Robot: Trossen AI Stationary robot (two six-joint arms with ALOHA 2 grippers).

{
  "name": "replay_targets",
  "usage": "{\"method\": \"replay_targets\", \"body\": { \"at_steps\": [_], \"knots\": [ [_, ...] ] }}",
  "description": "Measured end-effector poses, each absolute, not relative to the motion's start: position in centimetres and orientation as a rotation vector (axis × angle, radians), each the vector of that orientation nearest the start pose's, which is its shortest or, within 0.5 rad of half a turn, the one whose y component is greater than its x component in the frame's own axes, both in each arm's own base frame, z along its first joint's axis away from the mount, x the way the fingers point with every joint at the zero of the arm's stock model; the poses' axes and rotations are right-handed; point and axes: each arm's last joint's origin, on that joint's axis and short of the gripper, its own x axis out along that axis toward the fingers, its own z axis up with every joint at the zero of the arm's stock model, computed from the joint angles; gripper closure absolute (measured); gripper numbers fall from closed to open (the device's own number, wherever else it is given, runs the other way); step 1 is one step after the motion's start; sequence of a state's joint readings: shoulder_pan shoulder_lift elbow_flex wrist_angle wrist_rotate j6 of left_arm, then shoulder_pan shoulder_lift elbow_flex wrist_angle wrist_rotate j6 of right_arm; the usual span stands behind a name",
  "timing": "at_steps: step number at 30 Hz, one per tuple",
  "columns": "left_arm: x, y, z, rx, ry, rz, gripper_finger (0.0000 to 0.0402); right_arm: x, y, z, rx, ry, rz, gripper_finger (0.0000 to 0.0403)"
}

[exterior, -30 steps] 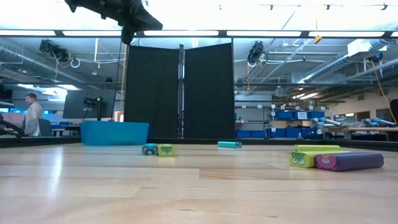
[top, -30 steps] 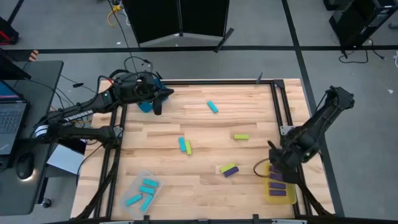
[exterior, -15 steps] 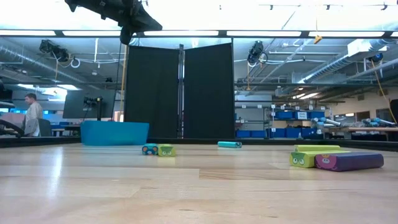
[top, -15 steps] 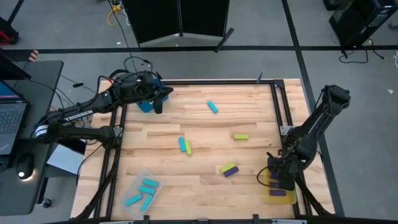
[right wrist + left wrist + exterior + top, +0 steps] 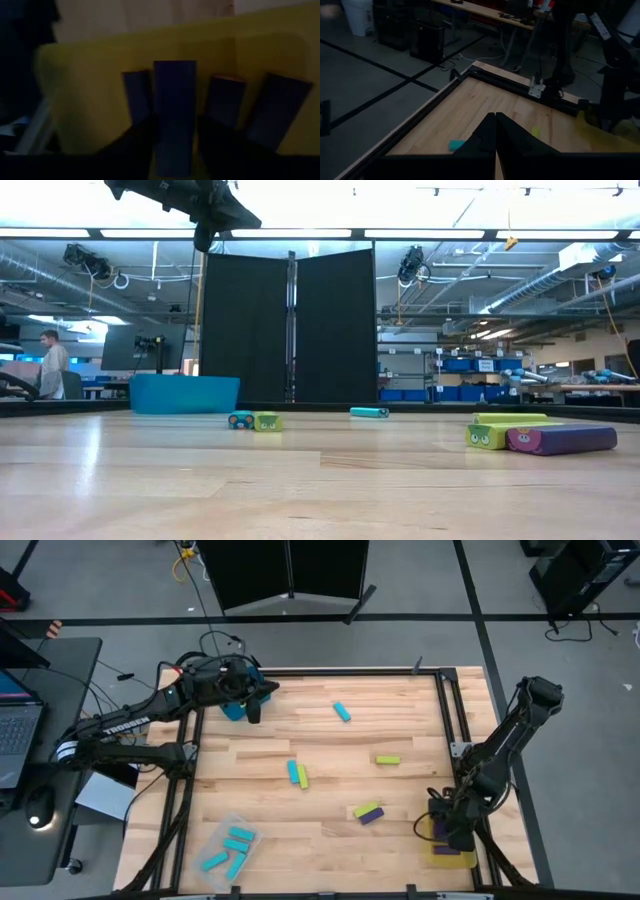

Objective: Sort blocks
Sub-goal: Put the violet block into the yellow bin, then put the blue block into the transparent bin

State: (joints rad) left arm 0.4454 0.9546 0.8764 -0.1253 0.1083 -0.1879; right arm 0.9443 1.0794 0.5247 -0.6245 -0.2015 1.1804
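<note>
From above, my right tool (image 5: 452, 830) is down over the yellow bin (image 5: 455, 853) at the near right corner of the tabletop (image 5: 400, 710). My left tool (image 5: 254, 706) waits clenched at the far left, above the blue bin (image 5: 234, 710). Loose blocks lie mid-table: a cyan block (image 5: 342, 712) far off, a cyan-and-green pair (image 5: 297, 774) in the centre, a green block (image 5: 388, 759) to the right, and a green-and-purple pair (image 5: 368, 811) nearer. The clear bin (image 5: 230, 845) near left holds cyan ones.

At table height, the green-and-purple pair (image 5: 540, 436) sits on the right and the blue bin (image 5: 184, 393) far left.

Left wrist: fingers (image 5: 487, 135) pressed together, nothing between them.

Right wrist: a purple block (image 5: 174, 100) stands between my fingers (image 5: 142, 135) over the yellow bin (image 5: 90, 90), alongside other purple blocks (image 5: 277, 107). I cannot tell whether it is gripped or already freed. My call: open fully, lift straight up, avoid nudging the neighbours.
</note>
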Motion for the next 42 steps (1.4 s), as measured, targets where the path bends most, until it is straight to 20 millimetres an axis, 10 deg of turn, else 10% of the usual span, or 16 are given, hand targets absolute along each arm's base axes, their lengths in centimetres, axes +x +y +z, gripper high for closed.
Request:
{"method": "replay_targets", "body": {
  "at_steps": [7, 22, 31, 42],
  "knots": [
    [19.2, 8.6, 33.6, -0.260, 0.206, 0.295, 0.0390, 10.1, 14.9, 20.6, 0.507, 1.534, 0.169, 0.0154],
    [19.1, 8.5, 33.4, -0.328, 0.226, 0.263, 0.0394, 13.5, 10.8, 31.5, 0.503, 1.334, -0.021, 0.0227],
    [19.2, 8.2, 33.6, -0.307, 0.221, 0.168, 0.0395, 21.4, 3.8, 30.6, 0.560, 1.068, -0.225, 0.0233],
    [19.3, 8.2, 33.8, -0.271, 0.198, 0.149, 0.0395, 32.3, -6.5, 23.7, 0.644, 0.809, -0.405, 0.0201]
  ]
}}
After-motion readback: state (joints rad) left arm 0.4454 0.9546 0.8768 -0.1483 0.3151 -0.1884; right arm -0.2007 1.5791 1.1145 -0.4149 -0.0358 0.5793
